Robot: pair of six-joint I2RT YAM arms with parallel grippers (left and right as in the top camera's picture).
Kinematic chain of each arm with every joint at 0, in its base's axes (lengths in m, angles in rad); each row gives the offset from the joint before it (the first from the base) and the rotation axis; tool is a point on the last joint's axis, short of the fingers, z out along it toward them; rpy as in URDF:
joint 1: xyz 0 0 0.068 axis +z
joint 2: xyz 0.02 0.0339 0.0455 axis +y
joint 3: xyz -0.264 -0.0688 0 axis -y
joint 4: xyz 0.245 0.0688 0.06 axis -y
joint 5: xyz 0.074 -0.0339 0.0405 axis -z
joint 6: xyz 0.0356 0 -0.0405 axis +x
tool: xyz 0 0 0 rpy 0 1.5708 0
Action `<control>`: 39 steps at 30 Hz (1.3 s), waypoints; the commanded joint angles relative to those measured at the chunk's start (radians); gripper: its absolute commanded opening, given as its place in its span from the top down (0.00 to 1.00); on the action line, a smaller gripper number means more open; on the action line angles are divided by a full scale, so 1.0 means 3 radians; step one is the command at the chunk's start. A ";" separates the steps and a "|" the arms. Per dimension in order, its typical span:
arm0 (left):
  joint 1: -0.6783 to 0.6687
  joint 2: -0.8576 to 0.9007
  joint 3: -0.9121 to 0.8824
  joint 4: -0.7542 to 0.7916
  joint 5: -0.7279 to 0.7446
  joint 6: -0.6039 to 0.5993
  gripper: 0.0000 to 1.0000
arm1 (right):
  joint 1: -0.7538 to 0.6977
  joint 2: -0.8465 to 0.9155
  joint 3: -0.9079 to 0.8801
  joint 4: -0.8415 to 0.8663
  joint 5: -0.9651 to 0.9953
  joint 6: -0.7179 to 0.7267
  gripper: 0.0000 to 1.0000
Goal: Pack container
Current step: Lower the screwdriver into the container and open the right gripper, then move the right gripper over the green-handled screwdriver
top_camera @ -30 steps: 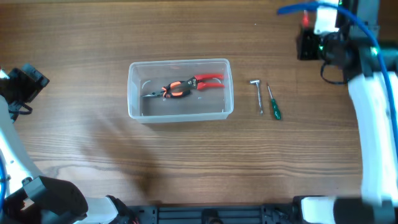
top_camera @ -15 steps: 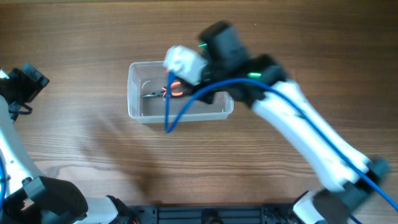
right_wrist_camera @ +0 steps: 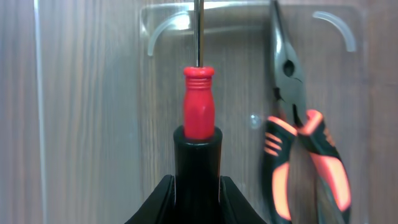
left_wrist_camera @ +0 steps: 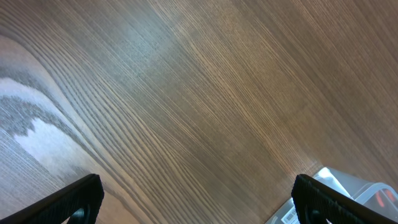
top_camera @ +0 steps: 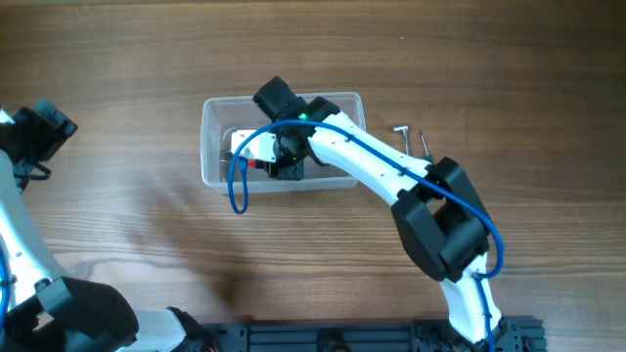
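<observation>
The clear plastic container (top_camera: 209,147) stands mid-table. My right gripper (top_camera: 285,159) reaches into it, shut on the black handle of a screwdriver (right_wrist_camera: 198,112) with a red collar. In the right wrist view my gripper (right_wrist_camera: 197,200) holds the screwdriver low over the container floor (right_wrist_camera: 93,124), with the shaft pointing at the end wall. Red-and-black pliers (right_wrist_camera: 297,143) lie in the container just behind the screwdriver. My left gripper (top_camera: 39,130) is open and empty at the far left, and the left wrist view (left_wrist_camera: 199,208) shows it above bare wood.
A small T-shaped metal wrench (top_camera: 402,131) and a green-handled screwdriver (top_camera: 424,143) lie on the table right of the container, partly covered by my right arm. A corner of the container (left_wrist_camera: 348,190) shows in the left wrist view.
My right arm has swung from the back right corner across to the container and lowered into it with the screwdriver. The left arm has not moved.
</observation>
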 commanded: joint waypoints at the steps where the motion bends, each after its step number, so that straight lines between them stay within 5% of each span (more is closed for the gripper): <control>1: 0.0015 0.0006 0.0022 -0.0001 0.0053 -0.0055 0.00 | -0.0008 0.0064 0.0000 0.0051 -0.0278 -0.0211 0.96; 5: 0.0015 0.0006 0.0022 -0.0001 0.0052 -0.0055 0.00 | -0.0005 0.0065 0.0000 0.0081 -0.0272 -0.0182 0.95; 8: 0.0015 0.0006 0.0022 -0.0001 0.0052 -0.0055 0.00 | -0.0005 0.0064 0.0001 0.0079 -0.0220 -0.0071 0.46; 13: 0.0015 0.0006 0.0022 -0.0001 0.0052 -0.0055 0.00 | -0.0005 -0.0037 0.0033 0.0076 0.0128 0.0257 0.41; 25: 0.0015 0.0006 0.0022 -0.0001 0.0053 -0.0055 0.00 | -0.0292 -0.1372 0.0263 -0.0058 0.1289 0.1396 0.46; 28: 0.0015 0.0006 0.0022 -0.0001 0.0052 -0.0055 0.00 | -0.0697 -0.1858 0.0263 -0.0130 0.1400 0.1843 0.53; 31: 0.0015 0.0006 0.0022 -0.0001 0.0053 -0.0055 0.00 | -0.1190 -0.2088 0.0263 -0.0317 0.1383 0.2235 0.71; 39: 0.0015 0.0006 0.0022 -0.0001 0.0052 -0.0055 0.00 | -0.2375 -0.1954 0.0092 -0.0960 0.0921 0.2731 0.69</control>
